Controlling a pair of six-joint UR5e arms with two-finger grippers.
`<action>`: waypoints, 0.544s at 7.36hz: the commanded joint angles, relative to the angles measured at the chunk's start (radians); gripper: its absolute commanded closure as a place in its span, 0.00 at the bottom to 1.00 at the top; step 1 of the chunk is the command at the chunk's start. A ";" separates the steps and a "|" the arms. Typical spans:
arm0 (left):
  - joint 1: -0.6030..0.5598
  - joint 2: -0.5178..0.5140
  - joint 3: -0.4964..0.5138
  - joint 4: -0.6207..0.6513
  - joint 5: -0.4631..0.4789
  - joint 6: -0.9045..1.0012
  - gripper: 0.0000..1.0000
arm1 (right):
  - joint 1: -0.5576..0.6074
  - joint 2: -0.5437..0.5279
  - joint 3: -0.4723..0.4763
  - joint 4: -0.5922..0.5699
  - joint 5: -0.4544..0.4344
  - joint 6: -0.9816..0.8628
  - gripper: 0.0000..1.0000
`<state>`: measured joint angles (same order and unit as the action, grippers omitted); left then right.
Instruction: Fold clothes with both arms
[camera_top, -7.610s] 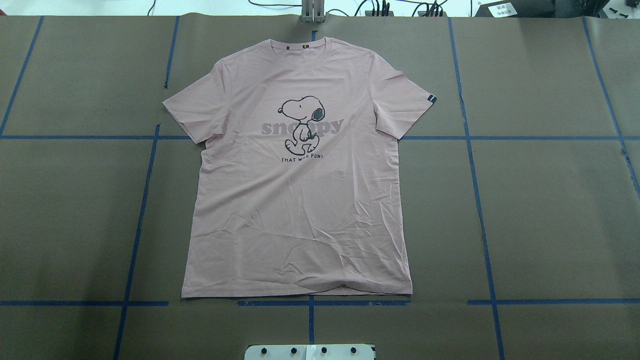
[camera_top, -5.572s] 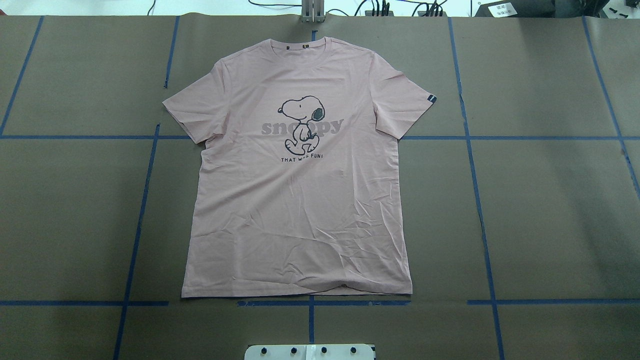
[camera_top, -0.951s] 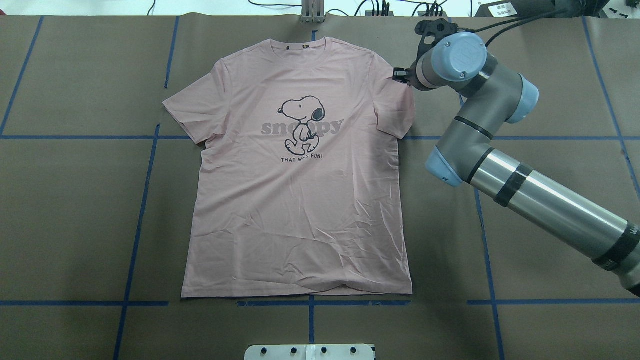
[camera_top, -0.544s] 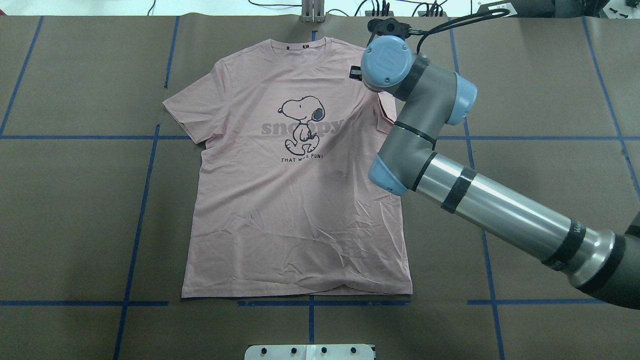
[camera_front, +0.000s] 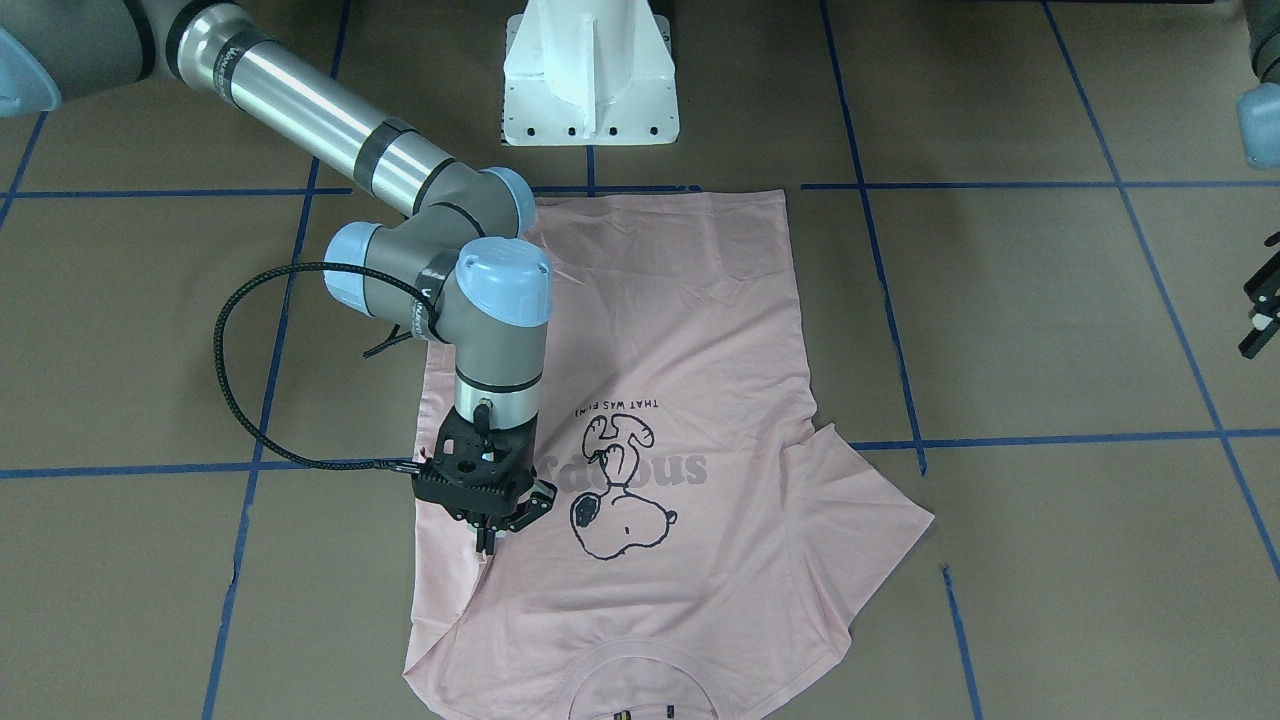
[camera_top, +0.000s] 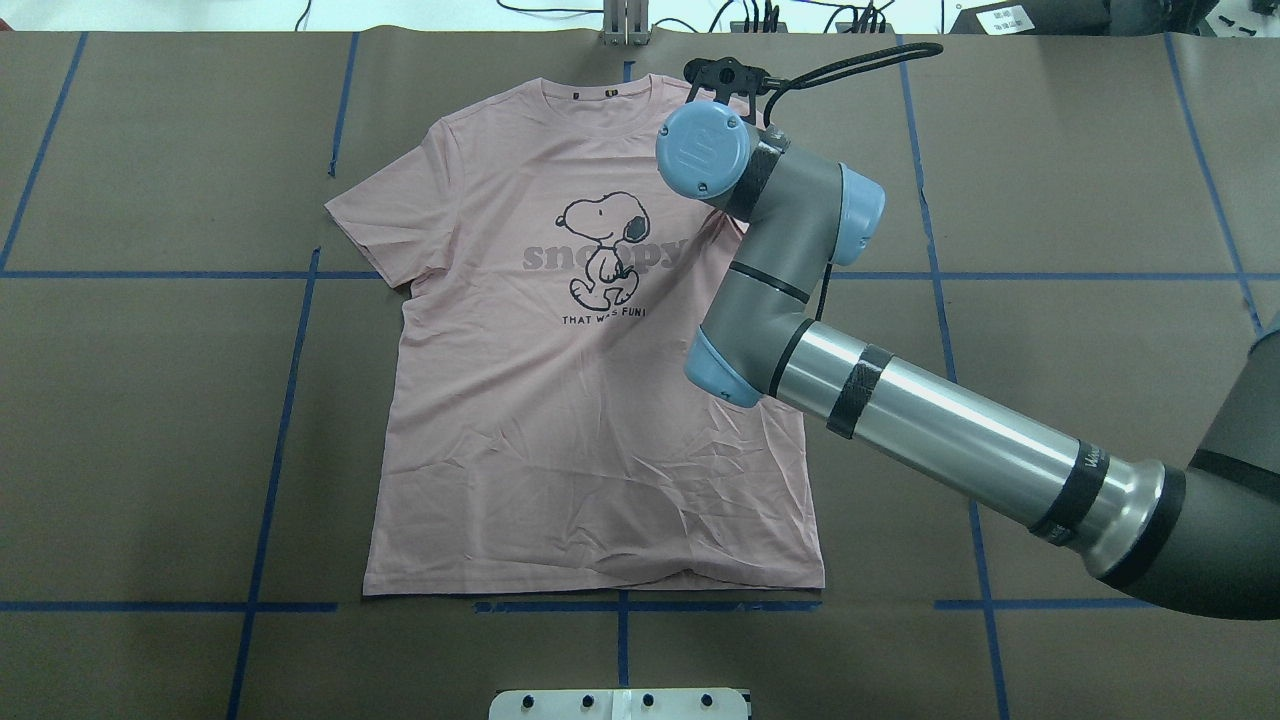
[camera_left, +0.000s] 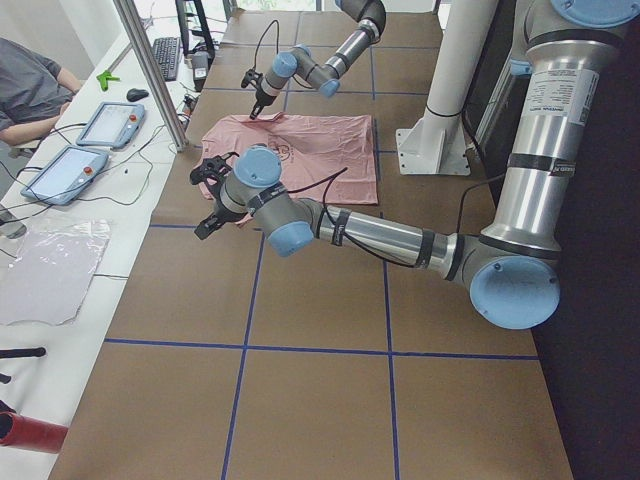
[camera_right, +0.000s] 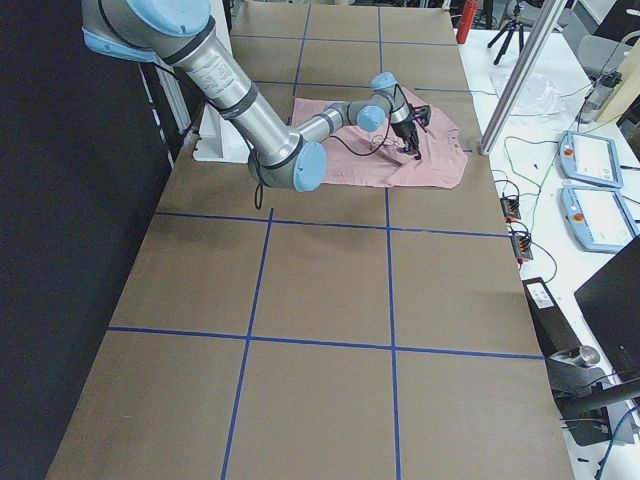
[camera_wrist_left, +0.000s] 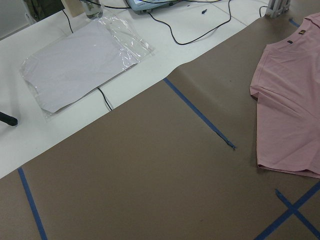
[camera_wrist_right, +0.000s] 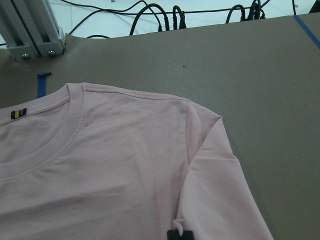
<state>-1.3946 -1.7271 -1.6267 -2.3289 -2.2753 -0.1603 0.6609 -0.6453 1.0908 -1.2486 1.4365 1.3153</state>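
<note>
- The right gripper (camera_front: 488, 538) points down over the chest of the T-shirt (camera_top: 560, 430). Its fingers are pressed together on a pinch of the right sleeve (camera_wrist_right: 215, 170), which is folded in over the body beside the dog print (camera_top: 603, 248).
- The right arm (camera_top: 950, 440) reaches in across the shirt's right edge, with a black cable (camera_front: 225, 380) looping from its wrist.
- The left gripper (camera_left: 207, 222) hangs over bare table off the shirt's left side, well apart from it. Its fingers are spread wide.
- The shirt lies flat and print up, with the collar (camera_top: 610, 95) towards the far edge and the left sleeve (camera_top: 385, 215) spread out.
- The table (camera_top: 1100, 200) is covered in brown paper and crossed by blue tape lines (camera_top: 285, 400). A white pedestal (camera_front: 590, 60) stands at the robot's edge.
- Past the far edge is a white bench (camera_wrist_left: 165, 55) with two tablets (camera_left: 105, 122), a clear plastic bag (camera_wrist_left: 82, 65) and a metal post (camera_left: 150, 70). A person (camera_left: 30, 85) in grey sits there.
</note>
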 joint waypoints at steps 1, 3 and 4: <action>0.002 -0.002 0.002 0.002 0.000 -0.002 0.00 | 0.015 0.022 -0.012 0.000 0.011 -0.016 0.00; 0.083 -0.040 0.059 0.002 0.002 -0.037 0.00 | 0.112 0.035 0.010 -0.011 0.199 -0.152 0.00; 0.107 -0.080 0.082 0.005 0.003 -0.174 0.00 | 0.176 0.021 0.038 -0.023 0.299 -0.224 0.00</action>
<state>-1.3234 -1.7657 -1.5774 -2.3265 -2.2732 -0.2185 0.7651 -0.6154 1.1018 -1.2598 1.6173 1.1737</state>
